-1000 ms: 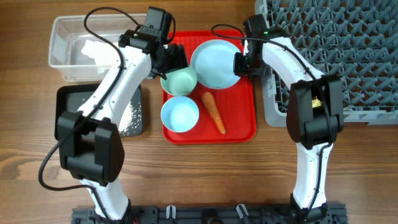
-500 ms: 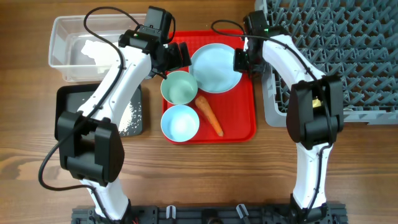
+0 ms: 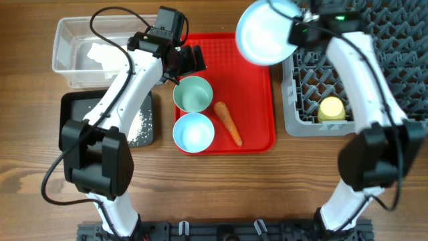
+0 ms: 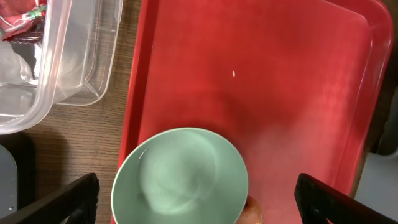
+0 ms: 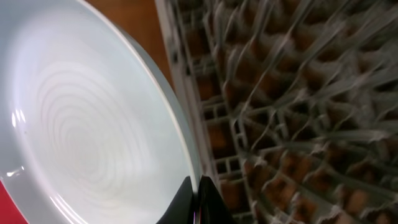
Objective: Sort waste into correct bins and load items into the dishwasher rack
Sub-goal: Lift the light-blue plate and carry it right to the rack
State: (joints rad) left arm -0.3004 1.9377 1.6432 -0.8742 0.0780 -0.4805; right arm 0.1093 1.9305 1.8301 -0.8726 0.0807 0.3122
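Observation:
My right gripper [image 5: 199, 200] is shut on the rim of the large light blue plate [image 3: 265, 32], which hangs tilted above the red tray's far right corner, beside the grey dishwasher rack [image 3: 374, 60]. In the right wrist view the plate [image 5: 81, 124] fills the left and the rack [image 5: 298, 93] the right. My left gripper [image 3: 189, 61] is open just above the pale green bowl [image 3: 193, 93], its fingers [image 4: 68, 202] wide on either side of the bowl [image 4: 180, 177]. The light blue bowl [image 3: 194, 130] and the carrot [image 3: 228, 122] lie on the red tray. A yellow cup [image 3: 332, 109] sits in the rack.
The red tray [image 3: 257, 94] lies at the centre, with one rice grain [image 4: 234, 73] on it. At the far left, the clear tub [image 3: 67, 40] holds a white napkin [image 3: 100, 55] and a red wrapper [image 4: 25, 14]. The black tray [image 3: 73, 107] below it holds rice [image 3: 142, 124].
My right gripper has lifted the plate off the red tray, up and right toward the rack. The left gripper has stayed above the green bowl, with its jaws a little wider.

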